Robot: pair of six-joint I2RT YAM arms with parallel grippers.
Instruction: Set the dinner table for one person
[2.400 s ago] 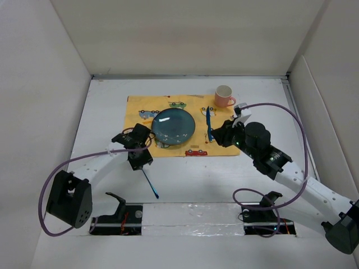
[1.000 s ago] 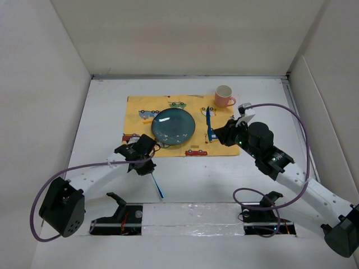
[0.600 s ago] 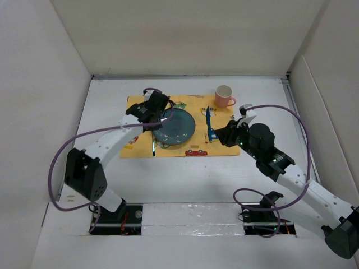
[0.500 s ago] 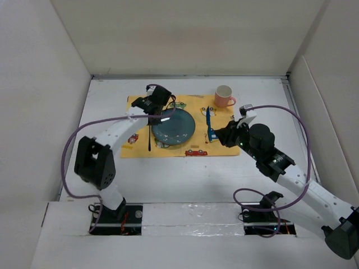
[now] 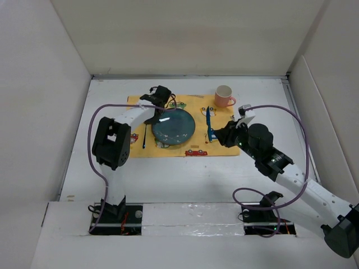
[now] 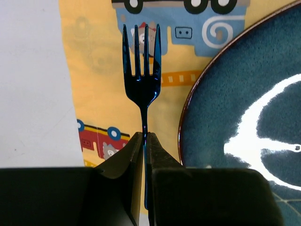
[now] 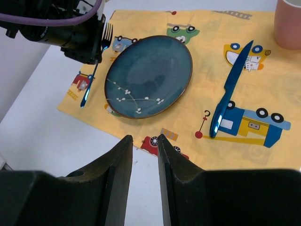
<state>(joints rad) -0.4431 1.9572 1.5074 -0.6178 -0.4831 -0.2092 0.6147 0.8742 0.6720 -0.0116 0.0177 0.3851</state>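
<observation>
A dark blue plate point(image 5: 174, 125) lies at the middle of the yellow car-print placemat point(image 5: 196, 106) on the white dinner table point(image 5: 196, 179). My left gripper point(image 5: 152, 115) is shut on a blue fork point(image 5: 145, 135), pinching its handle point(image 6: 144, 136). The fork point(image 6: 143, 89) is over the mat just left of the plate point(image 6: 244, 108), tines pointing away. A blue knife point(image 5: 208, 124) lies right of the plate, and a pink mug point(image 5: 224, 96) stands at the mat's far right corner. My right gripper point(image 5: 216, 134) hovers open and empty near the mat's right edge point(image 7: 145, 137).
White walls close in the table at the back and both sides. The right wrist view shows the plate point(image 7: 148, 75), knife point(image 7: 230, 92), mug point(image 7: 288, 23) and the held fork point(image 7: 91, 77). Bare table point(image 7: 56, 141) lies in front of the mat.
My left arm has swung from the near table up to the mat's left side, carrying the fork beside the plate. The right arm has stayed in place.
</observation>
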